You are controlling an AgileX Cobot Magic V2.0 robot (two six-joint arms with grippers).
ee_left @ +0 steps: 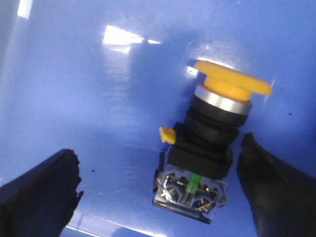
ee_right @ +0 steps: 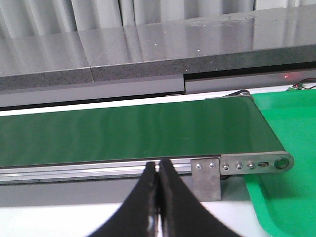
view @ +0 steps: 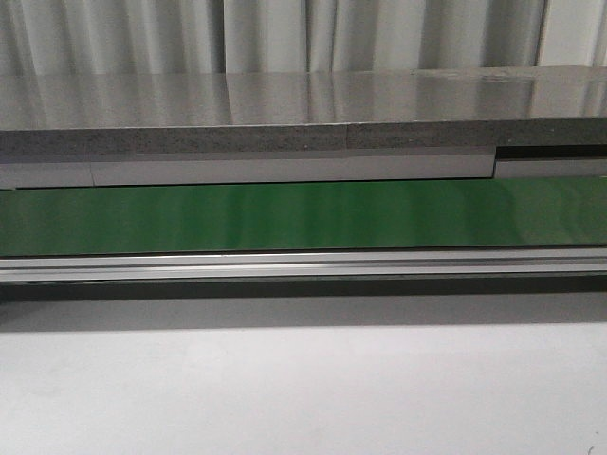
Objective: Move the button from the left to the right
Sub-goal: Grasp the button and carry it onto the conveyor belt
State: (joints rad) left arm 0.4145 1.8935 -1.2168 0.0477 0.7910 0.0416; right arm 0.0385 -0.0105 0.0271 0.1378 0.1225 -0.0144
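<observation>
Left gripper (ee_left: 158,190) spread wide around the button (ee_left: 207,143) lying on a blue surface (ee_left: 89,89); right gripper (ee_right: 158,197) fully closed, empty.

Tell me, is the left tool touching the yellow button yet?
Apart. The left wrist view shows blue surface between the button and both fingers of the open left tool.

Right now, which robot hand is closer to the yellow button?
Left. The left gripper is open with the button lying between its fingers on a blue surface. The right gripper is shut, facing the green belt, no button in its view.
</observation>
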